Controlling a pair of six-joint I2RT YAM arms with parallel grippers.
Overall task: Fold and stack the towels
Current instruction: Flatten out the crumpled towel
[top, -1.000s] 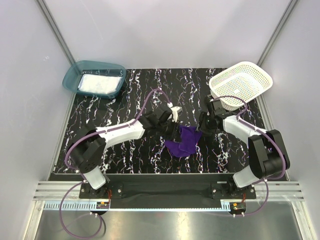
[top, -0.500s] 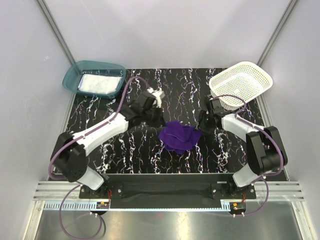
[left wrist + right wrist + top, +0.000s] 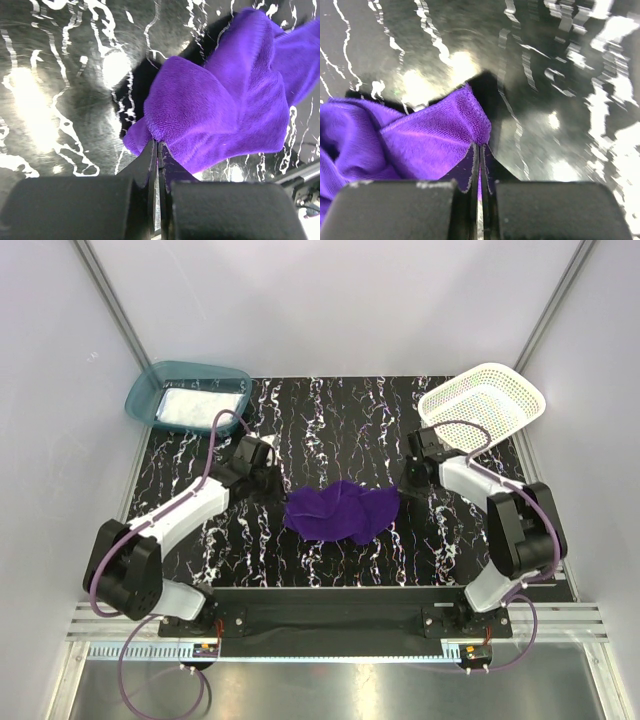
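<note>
"Where's the purple towel [image 3: 340, 510]?"

"On the black marbled table [image 3: 340, 430], middle front, strung between my two claws. My left claw [image 3: 157, 146] is clenched on its left corner and my right claw [image 3: 481, 148] on its right corner, each pair of fingers pressed together with only a pinch of fabric between."

"Lying flat?"

"I can't tell. From above it looks rumpled. At each pinch the cloth rises, with shadow beneath. My left wrist view cuts the cloth off at the right edge. My right wrist view cuts it off at the left, and the table there is blurred."

"Anything else?"

"A white towel [image 3: 200, 405] lies in the teal bin [image 3: 133, 400], far left; its folds I can't make out. The white mesh basket [image 3: 530, 405] stands far right."
</note>
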